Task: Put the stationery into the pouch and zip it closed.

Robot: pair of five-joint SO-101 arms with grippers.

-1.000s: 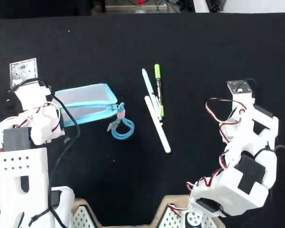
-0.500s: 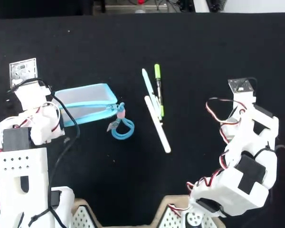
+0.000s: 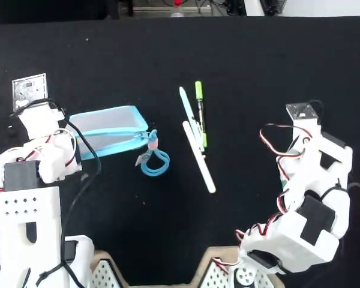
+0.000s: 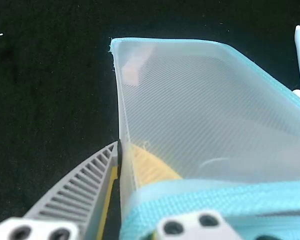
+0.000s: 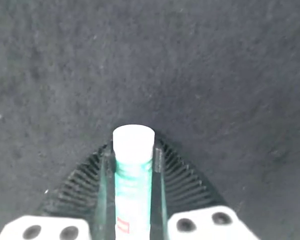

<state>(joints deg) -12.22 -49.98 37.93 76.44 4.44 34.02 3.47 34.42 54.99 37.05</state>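
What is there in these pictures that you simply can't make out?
- High view: one end of the pouch, covered by the left arm.
- Left wrist view: what lies inside the pouch; its frosted wall blurs it.
- Right wrist view: the rest of the white-and-green stick in the right gripper, cut off by the picture's edge.
- High view: how many pens overlap; too small.

Bright, even light from above on a matte black table.
The black cloth (image 3: 258, 72) swallows the light and shows almost no cast shadows, so the white arms (image 3: 24, 204) stand out hard against it. In the left wrist view the translucent pouch (image 4: 205, 115) glows pale with a soft sheen. In the right wrist view the glue stick has a white cap that is the brightest spot.
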